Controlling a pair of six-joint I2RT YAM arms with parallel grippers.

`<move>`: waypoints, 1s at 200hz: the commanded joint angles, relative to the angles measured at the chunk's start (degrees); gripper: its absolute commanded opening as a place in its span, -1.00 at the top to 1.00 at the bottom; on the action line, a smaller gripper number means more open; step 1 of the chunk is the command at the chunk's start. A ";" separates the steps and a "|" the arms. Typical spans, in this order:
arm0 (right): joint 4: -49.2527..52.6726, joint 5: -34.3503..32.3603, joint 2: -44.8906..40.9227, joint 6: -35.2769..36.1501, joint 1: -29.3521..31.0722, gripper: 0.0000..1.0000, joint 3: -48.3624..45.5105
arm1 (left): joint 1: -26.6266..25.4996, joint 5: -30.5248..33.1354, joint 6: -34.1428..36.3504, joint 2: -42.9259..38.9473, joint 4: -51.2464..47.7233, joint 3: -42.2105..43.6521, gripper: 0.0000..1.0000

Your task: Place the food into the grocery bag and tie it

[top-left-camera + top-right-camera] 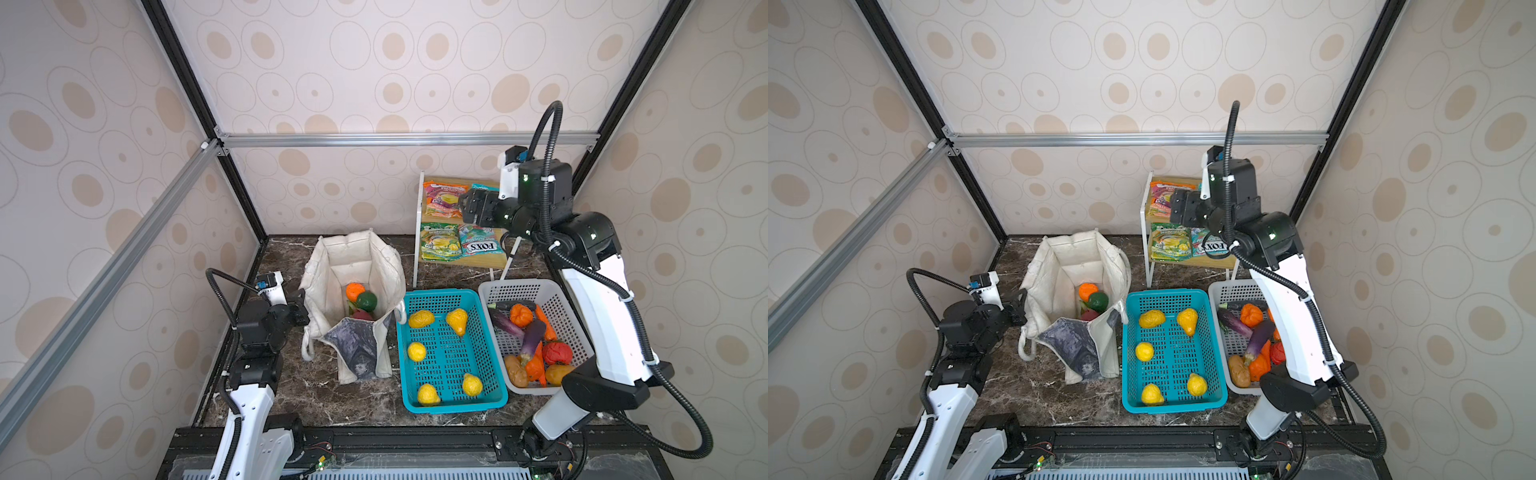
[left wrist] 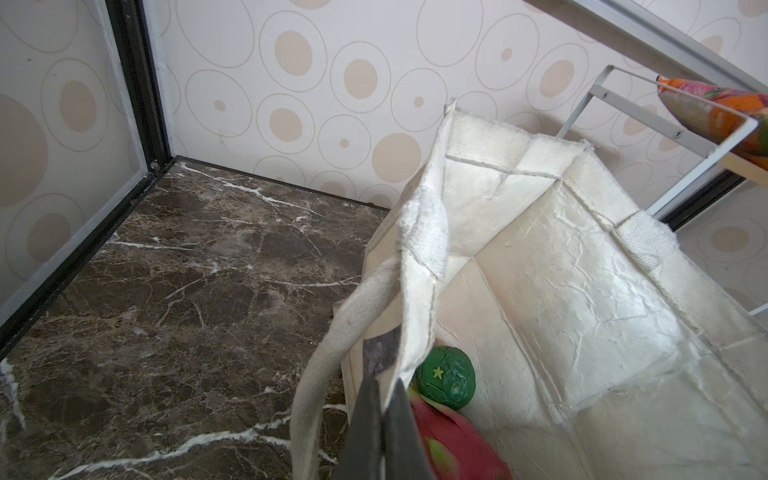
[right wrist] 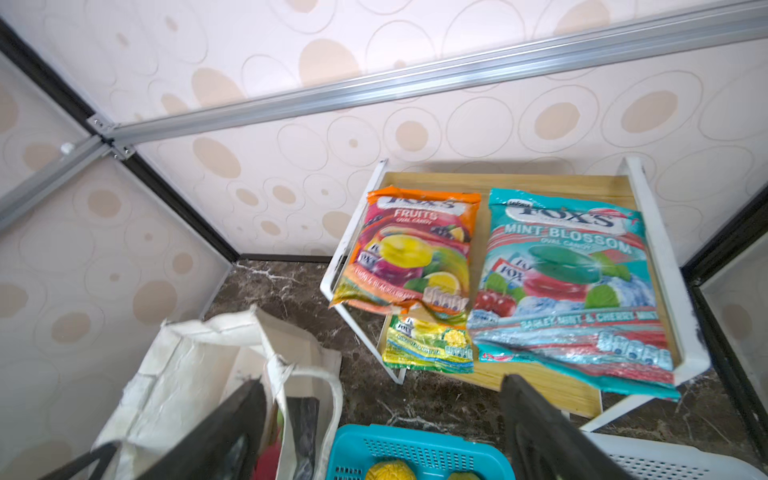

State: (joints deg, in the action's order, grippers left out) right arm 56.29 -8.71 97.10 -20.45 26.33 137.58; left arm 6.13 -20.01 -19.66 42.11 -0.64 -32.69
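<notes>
Only the candy packets carry readable print. On the upper shelf of the rack (image 3: 665, 257), the orange packet (image 3: 411, 253) carries "FOX'S" over "FRUITS" and "OVAL CANDY"; the line along its lower edge is too creased to read. Just beside it, the teal packet (image 3: 569, 282) says "FOX'S", "MINT BLOSSOM", "OVAL CANDY" and, near its bottom, "BARLEY MINT & CHERRY MINT". On the lower shelf, the yellow-green packet (image 3: 428, 345) shows a small "FOX'S" badge, but its other lettering is blurred. In a top view, the second teal packet (image 1: 480, 245) beside it reads "FOX'S" upside down.
</notes>
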 commanded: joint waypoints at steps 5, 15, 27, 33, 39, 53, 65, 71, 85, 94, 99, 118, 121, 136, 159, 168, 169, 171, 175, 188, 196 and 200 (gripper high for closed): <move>3.15 6.89 7.50 -2.97 -2.85 -0.55 6.19 | 0.46 -0.84 0.71 -0.29 1.82 0.13 1.00; 2.91 9.27 9.44 -4.11 -3.96 -0.51 7.40 | 0.42 -1.62 0.44 -0.26 1.96 0.38 1.00; 2.16 11.12 11.04 -5.77 -4.95 -0.42 7.53 | 0.44 -1.90 0.21 -0.41 1.88 0.50 1.00; 1.80 11.57 11.71 -6.14 -5.19 -0.39 7.53 | 0.38 -1.77 0.21 -0.49 1.88 0.52 1.00; 1.56 11.65 12.39 -6.41 -5.31 -0.37 7.53 | 0.43 -1.53 0.31 -0.53 1.89 0.56 1.00; 1.82 10.90 13.63 -6.84 -5.61 -0.32 7.48 | 0.44 -1.47 0.32 -0.49 1.88 0.52 1.00; 2.15 9.01 14.29 -6.86 -5.70 -0.30 7.07 | 0.45 -1.53 0.24 -0.29 1.74 0.49 1.00; 2.19 8.21 14.51 -6.74 -5.77 -0.28 6.65 | 0.46 -1.55 0.31 -0.27 1.63 0.43 1.00; 2.14 6.63 14.78 -6.45 -6.08 -0.25 5.84 | 0.42 -1.40 0.37 -0.36 1.64 0.43 1.00; 1.96 5.64 14.79 -5.96 -6.07 -0.25 5.32 | 0.44 -1.37 0.41 -0.37 1.61 0.45 1.00; 1.89 5.19 14.79 -5.75 -6.04 -0.24 5.18 | 0.45 -1.39 0.41 -0.32 1.66 0.44 1.00; 2.21 3.37 14.66 -5.15 -6.19 -0.24 4.60 | 0.42 -1.52 0.38 -0.10 1.47 0.34 1.00; 2.15 3.16 14.57 -5.13 -6.17 -0.24 4.35 | 0.44 -1.45 0.39 -0.10 1.40 0.34 1.00; 1.01 3.66 13.85 -5.50 -6.61 -0.25 2.33 | 0.44 -1.51 0.41 0.00 1.45 0.34 1.00; -2.25 9.09 13.05 -7.20 -8.15 -0.26 -1.25 | 0.38 -0.61 0.47 0.17 1.09 0.27 1.00; -2.76 9.84 12.88 -7.82 -8.63 -0.26 -2.27 | 0.44 -0.62 0.59 0.10 1.00 0.25 1.00; -2.85 9.85 12.87 -7.88 -8.69 -0.26 -2.34 | 0.41 -0.63 0.59 0.13 1.00 0.25 1.00; -2.96 9.92 12.86 -7.97 -8.73 -0.26 -2.45 | 0.45 -0.62 0.59 0.09 1.04 0.25 1.00; -3.12 9.94 12.79 -8.03 -8.83 -0.26 -2.79 | 0.41 -0.65 0.59 0.08 1.08 0.26 1.00; -3.25 10.41 12.72 -8.28 -9.14 -0.26 -3.48 | 0.42 -0.77 0.59 0.08 1.16 0.30 1.00; -3.64 10.84 12.47 -8.40 -9.10 -0.27 -4.03 | 0.41 -0.74 0.59 0.08 1.24 0.32 1.00; -4.14 11.29 12.26 -8.45 -9.11 -0.27 -4.49 | 0.43 -0.73 0.54 0.16 1.28 0.26 1.00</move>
State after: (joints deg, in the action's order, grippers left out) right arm 52.31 1.10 111.42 -27.81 18.09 135.06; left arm 6.17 -20.58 -19.68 42.22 -0.45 -32.34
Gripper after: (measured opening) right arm 0.630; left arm 0.047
